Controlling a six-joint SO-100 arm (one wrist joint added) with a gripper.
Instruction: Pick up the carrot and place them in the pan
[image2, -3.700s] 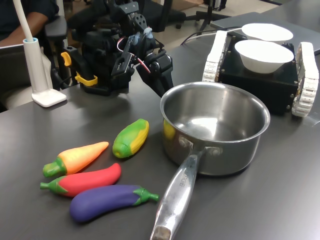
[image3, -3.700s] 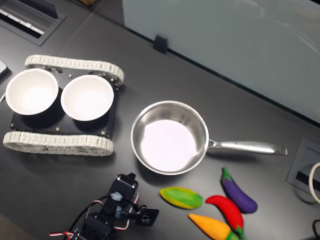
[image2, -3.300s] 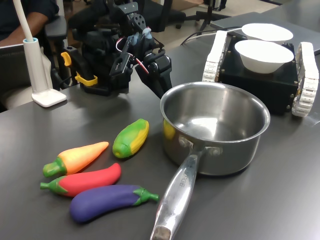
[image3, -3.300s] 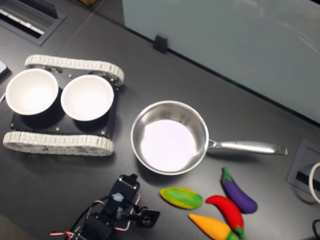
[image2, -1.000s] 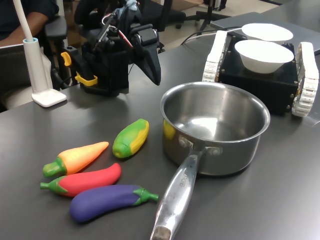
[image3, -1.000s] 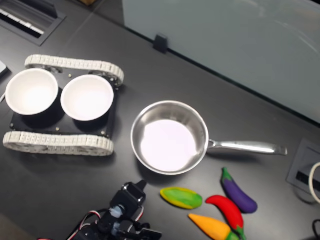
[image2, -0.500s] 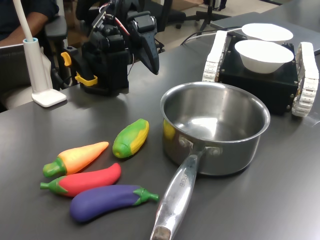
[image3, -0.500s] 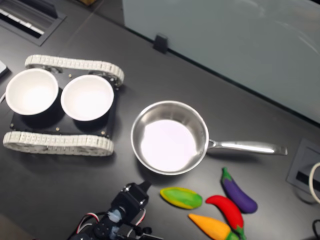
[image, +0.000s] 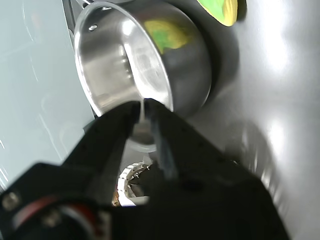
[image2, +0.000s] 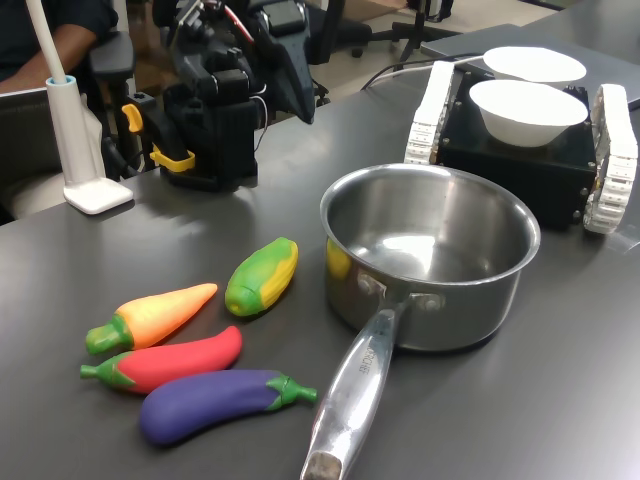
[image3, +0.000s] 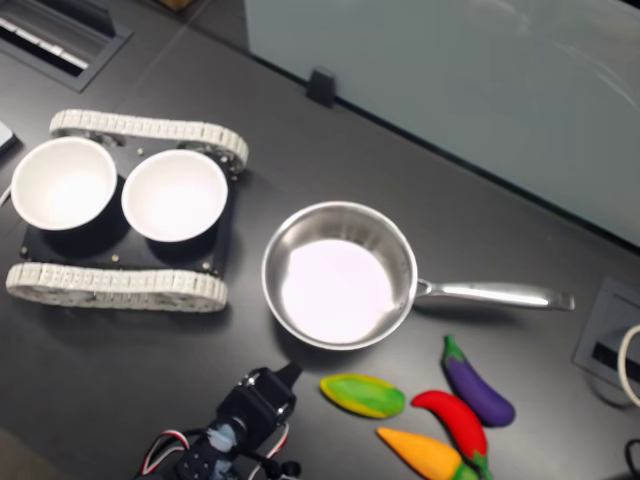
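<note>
Dark tabletop (image2: 560, 400): carrot (image2: 152, 317) lies untouched beside the chilli (image2: 165, 361), apart from the empty pan (image2: 430, 255); my claw (image2: 300, 95), nearly clenched on nothing, hovers raised. Everything remains.

In the wrist view, the gripper (image: 145, 112) is filling the lower half of the frame as a dark, blurred mass, hiding the pan's (image: 115, 60) near rim and whatever lies below it. The corn toy (image: 222, 7) is being cut off by the upper edge. In the second exterior view, the carrot (image3: 430, 455) is running off the lower edge, its green end barely showing, and the arm (image3: 240, 435) is being cropped there too.
</note>
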